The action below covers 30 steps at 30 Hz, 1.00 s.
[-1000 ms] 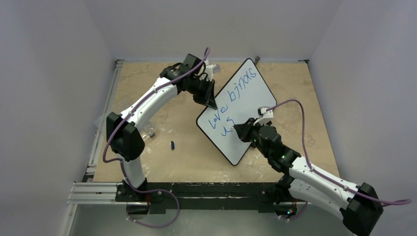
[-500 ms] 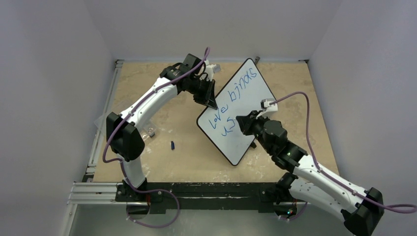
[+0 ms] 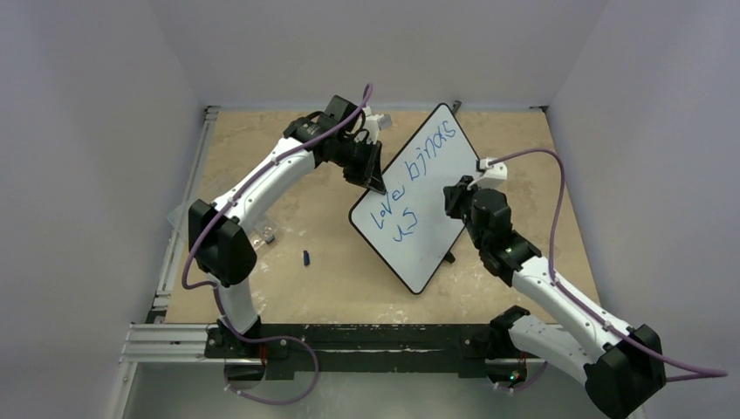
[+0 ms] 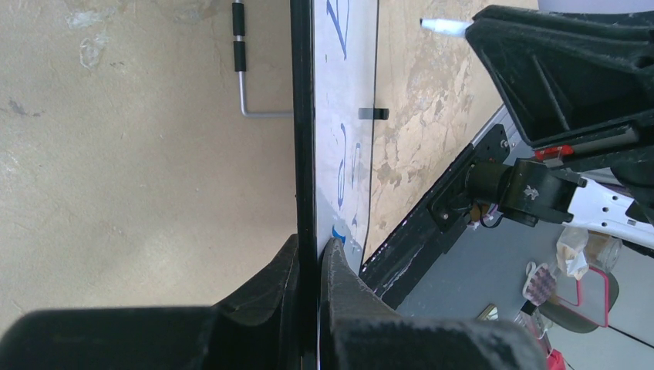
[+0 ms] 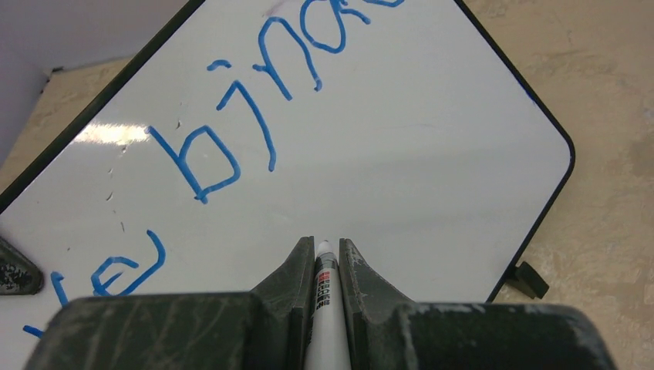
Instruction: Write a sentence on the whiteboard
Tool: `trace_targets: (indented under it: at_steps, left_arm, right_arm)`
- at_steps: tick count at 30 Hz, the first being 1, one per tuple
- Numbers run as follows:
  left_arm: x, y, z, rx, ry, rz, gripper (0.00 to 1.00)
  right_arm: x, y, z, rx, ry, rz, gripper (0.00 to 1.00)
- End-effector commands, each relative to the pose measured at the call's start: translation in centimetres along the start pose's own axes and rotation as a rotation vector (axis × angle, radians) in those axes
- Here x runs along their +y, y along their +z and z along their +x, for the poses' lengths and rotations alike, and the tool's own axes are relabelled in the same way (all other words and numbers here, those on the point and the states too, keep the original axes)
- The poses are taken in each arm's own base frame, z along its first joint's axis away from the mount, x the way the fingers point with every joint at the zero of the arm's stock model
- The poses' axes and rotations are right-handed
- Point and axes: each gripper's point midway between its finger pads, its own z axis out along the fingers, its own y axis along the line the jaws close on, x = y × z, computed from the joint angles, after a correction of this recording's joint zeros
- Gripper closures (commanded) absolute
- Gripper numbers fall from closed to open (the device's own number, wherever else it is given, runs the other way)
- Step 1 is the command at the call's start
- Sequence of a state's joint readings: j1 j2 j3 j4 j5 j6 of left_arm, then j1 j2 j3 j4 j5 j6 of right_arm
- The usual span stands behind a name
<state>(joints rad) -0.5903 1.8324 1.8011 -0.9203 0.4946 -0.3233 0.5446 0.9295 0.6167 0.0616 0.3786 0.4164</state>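
two arms are at the whiteboard (image 3: 428,249), which lies cornerwise on the middle of the table (image 3: 288,288), one corner toward the back wall and one toward the arm bases. the left gripper (image 4: 312,250) is closed on the board's left edge, the thin black rim pinched between both fingers. the right gripper (image 5: 325,248) is over the board's right side, its fingers pressed together on a white marker (image 5: 324,308), whose tip pokes out just past the fingertips and points at a blank stretch of white surface; contact between tip and board cannot be told. the sentence (image 3: 425,155) is in blue, in two lines: a long line running the length of the board and a short line beside its near end. a black foot (image 5: 532,279) shows under the board's edge. a small blue object (image 3: 307,257) lies on the table, well apart from the board.
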Motion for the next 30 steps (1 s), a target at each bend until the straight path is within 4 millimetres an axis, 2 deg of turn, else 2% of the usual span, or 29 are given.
trace_targets:
  at_steps: [1, 12, 22, 30]
  left_arm:
    - [1.8, 1.9, 2.1, 0.069, 0.09, -0.107, 1.0]
    - [1.9, 1.9, 2.1, 0.068, 0.09, -0.114, 1.0]
    - [1.8, 1.9, 2.1, 0.07, 0.091, -0.105, 1.0]
    - [1.7, 1.8, 2.1, 0.068, 0.09, -0.104, 1.0]
  right_arm:
    - [1.0, 0.0, -1.9, -0.06, -0.004, -0.079, 1.0]
    - [2.6, 0.5, -1.6, -0.059, -0.013, -0.203, 1.0]
    - [2.4, 0.5, -0.5, -0.052, 0.018, -0.235, 1.0]
    - [2.1, 1.0, -0.5, -0.044, 0.031, -0.237, 1.0]
